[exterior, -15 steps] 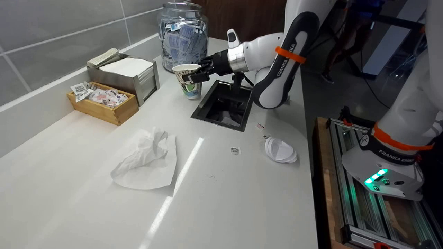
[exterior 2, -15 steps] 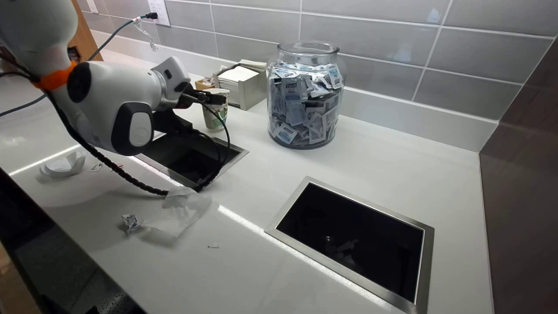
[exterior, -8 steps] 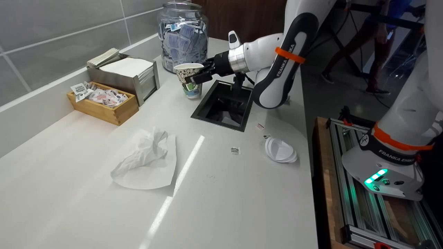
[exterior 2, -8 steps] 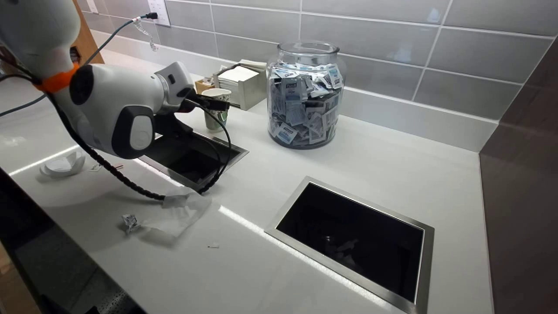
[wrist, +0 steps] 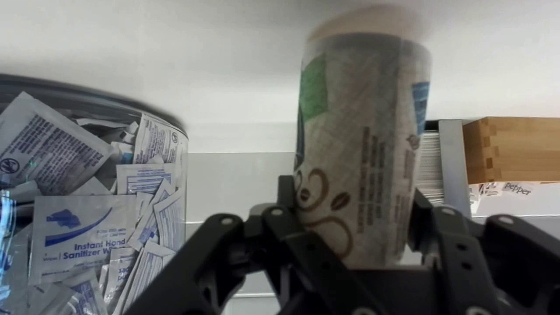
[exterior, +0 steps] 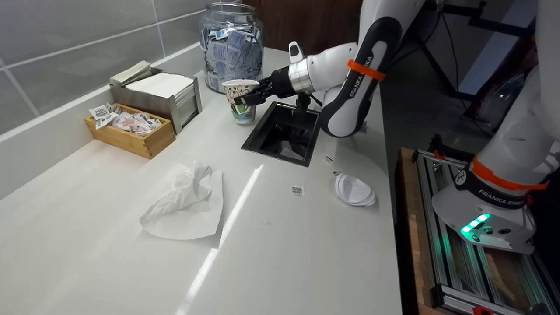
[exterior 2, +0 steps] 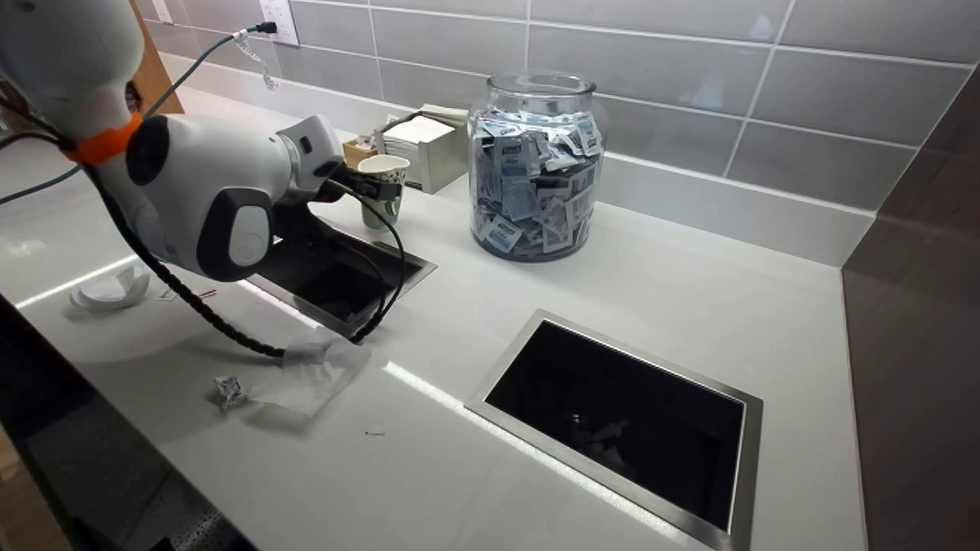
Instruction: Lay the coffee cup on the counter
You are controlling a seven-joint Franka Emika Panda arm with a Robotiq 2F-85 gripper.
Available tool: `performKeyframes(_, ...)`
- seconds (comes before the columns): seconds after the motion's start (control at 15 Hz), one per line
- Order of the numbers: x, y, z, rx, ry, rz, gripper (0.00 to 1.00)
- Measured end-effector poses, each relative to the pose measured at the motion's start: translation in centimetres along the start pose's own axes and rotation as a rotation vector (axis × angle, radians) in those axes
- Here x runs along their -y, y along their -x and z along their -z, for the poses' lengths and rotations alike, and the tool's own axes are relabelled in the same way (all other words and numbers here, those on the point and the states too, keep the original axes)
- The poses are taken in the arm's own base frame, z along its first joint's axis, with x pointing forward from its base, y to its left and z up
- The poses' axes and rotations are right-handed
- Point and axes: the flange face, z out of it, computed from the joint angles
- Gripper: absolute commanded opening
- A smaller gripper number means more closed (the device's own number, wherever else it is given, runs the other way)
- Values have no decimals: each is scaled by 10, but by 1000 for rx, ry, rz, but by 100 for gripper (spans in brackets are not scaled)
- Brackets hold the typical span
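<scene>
The coffee cup (exterior: 243, 114) is a paper cup with brown swirls and a green print. It stands slightly tilted, rim up, beside the square bin opening. In an exterior view its lower part (exterior 2: 380, 216) shows below the fingers; I cannot tell whether its base touches the counter (exterior: 271, 245). In the wrist view the cup (wrist: 363, 131) appears base up, its base blurred. My gripper (exterior: 251, 93) comes in from the side near the rim. In the wrist view both fingers of the gripper (wrist: 353, 199) touch the cup's sides. The far finger is hidden in an exterior view.
A glass jar of wipe packets (exterior: 234, 57) stands behind the cup. A napkin holder (exterior: 186, 105) and wooden packet box (exterior: 127, 140) are along the wall. Bin openings have metal rims (exterior: 274, 158) (exterior 2: 750, 467). Crumpled paper (exterior: 183, 210) and a white paper stack (exterior: 354, 191) lie on the counter.
The cup and gripper have shifted slightly together, toward the bin opening. In an exterior view the fingers sit a little lower and more of the cup's rim shows. A person in the background moved.
</scene>
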Motion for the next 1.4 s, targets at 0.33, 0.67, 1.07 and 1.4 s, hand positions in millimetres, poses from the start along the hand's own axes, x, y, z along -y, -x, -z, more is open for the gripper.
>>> performKeyframes(0.33, 1, -1, -1, -3, -3, -7, 0)
performKeyframes(0.67, 1, -1, -1, 1, -2, -7, 0)
performKeyframes(1.07, 3, -8, -3, 1, -1, 0, 1)
performKeyframes(1.4, 12, -22, -5, 25, 12, 24, 1)
